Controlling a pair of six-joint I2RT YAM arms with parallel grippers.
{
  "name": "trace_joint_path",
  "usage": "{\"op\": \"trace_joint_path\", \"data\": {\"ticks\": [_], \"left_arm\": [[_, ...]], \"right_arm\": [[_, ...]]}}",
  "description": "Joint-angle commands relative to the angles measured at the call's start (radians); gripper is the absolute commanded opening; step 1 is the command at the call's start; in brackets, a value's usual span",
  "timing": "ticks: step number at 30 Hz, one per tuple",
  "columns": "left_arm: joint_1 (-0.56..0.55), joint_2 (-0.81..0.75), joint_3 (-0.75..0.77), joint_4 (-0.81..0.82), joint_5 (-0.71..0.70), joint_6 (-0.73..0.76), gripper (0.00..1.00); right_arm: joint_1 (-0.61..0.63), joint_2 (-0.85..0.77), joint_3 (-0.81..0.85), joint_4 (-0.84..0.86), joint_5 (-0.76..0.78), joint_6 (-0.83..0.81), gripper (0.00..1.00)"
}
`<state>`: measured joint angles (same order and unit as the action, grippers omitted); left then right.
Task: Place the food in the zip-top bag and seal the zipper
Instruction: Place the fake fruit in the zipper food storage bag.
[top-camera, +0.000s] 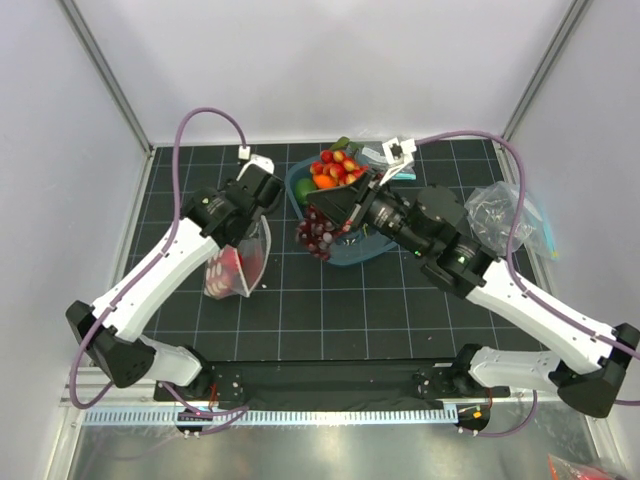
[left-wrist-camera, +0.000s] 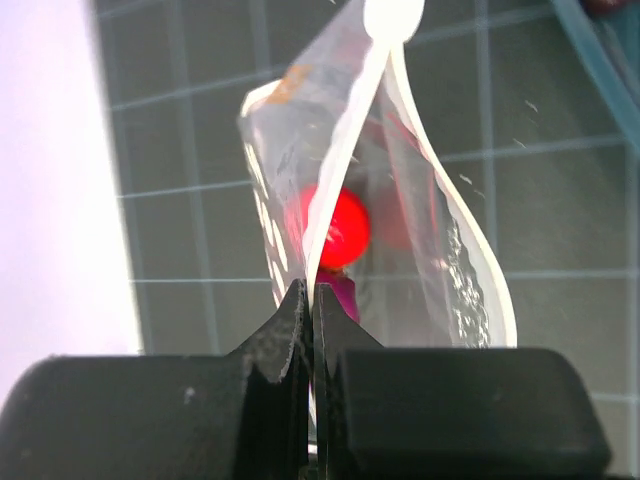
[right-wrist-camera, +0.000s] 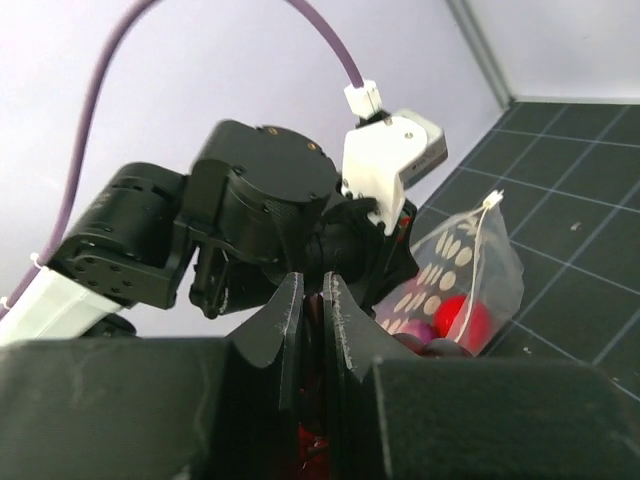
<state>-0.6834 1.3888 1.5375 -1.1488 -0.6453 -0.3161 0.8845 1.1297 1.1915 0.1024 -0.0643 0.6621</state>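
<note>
Top external: left gripper (top-camera: 262, 208) is clamped on the zip-top bag (top-camera: 240, 262) and holds it up off the tabletop (top-camera: 350, 320), left of the blue tray (top-camera: 360, 257). The bag hangs tilted, with its bottom end near the mat.

Left wrist: fingers are pressed together on one lip of the bag at the mouth. The zipper (left-wrist-camera: 352, 150) is unsealed. Its two lips bow apart, so the mouth gapes. The tomato (left-wrist-camera: 335, 225) sits inside the bag. The onion (left-wrist-camera: 342, 295) is below it, mostly hidden behind the fingertip.

Right gripper (top-camera: 338, 212) is over the tray's left side, jaws nearly together, pinched on the grape bunch (top-camera: 318, 235). The bunch dangles from the tip at the tray's left rim, apart from the bag and not in it.

Right wrist: fingers show only a thin gap with dark red between them, and the bunch itself is mostly hidden below. That camera faces the left arm and the dotted bag, with the tomato visible through the plastic.

More red and orange toy pieces (top-camera: 335, 170) are heaped at the far side of the tray. Plain clear bags (top-camera: 495, 210) lie on the mat right of the right arm.
</note>
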Motion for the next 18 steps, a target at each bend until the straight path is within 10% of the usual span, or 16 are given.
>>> {"op": "trace_joint_path", "data": {"ticks": [1,18], "left_arm": [[-0.008,0.013,-0.034,0.064,0.175,-0.044,0.0],[-0.015,0.015,-0.054,0.097,0.181,-0.048,0.0]], "right_arm": [[0.005,-0.077,-0.018,0.008,0.121,-0.039,0.01],[0.007,0.036,-0.07,0.241,0.021,0.068,0.01]]}}
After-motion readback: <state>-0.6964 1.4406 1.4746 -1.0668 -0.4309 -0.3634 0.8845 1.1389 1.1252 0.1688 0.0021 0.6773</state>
